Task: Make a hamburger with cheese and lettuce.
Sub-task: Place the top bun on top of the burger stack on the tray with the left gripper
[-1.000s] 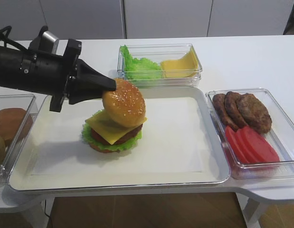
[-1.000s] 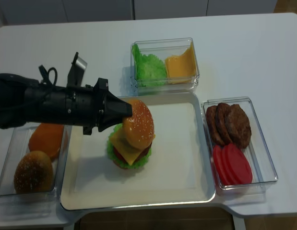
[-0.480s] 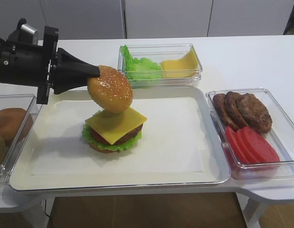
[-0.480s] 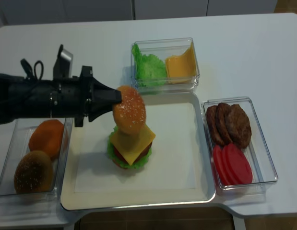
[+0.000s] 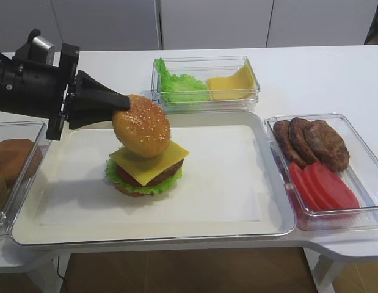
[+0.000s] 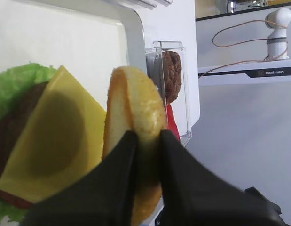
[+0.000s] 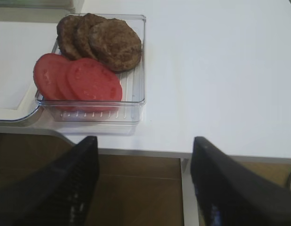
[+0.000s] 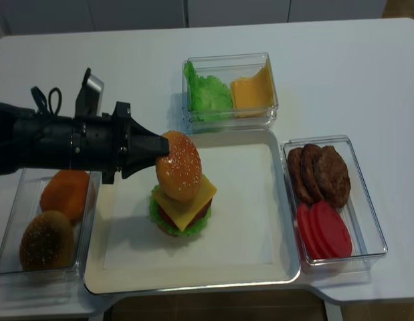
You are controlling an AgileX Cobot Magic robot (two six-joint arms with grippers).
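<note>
The hamburger (image 5: 145,174) stands on the white tray as an open stack: bottom bun, lettuce (image 5: 113,176) fringe, patty and the square cheese (image 5: 153,163) on top. My left gripper (image 5: 123,101) reaches in from the left, shut on the rim of a sesame-seeded top bun (image 5: 141,125), which hangs tilted on edge just over the cheese. In the left wrist view the fingers (image 6: 118,162) pinch this bun (image 6: 136,110) beside the cheese (image 6: 51,141) and lettuce (image 6: 16,80). My right gripper (image 7: 145,148) is open with nothing in it, off the table's front edge.
The tray (image 5: 237,183) has bare room right of the stack. A clear box (image 5: 204,85) of lettuce leaves and cheese slices stands behind it. Another box (image 5: 359,165) with patties and tomato slices lies to the right. A box (image 8: 19,221) of buns sits at the left.
The left gripper drew back to the left and lifted the sesame bun off the stack, then came down slightly. The bun now hangs lower over the cheese.
</note>
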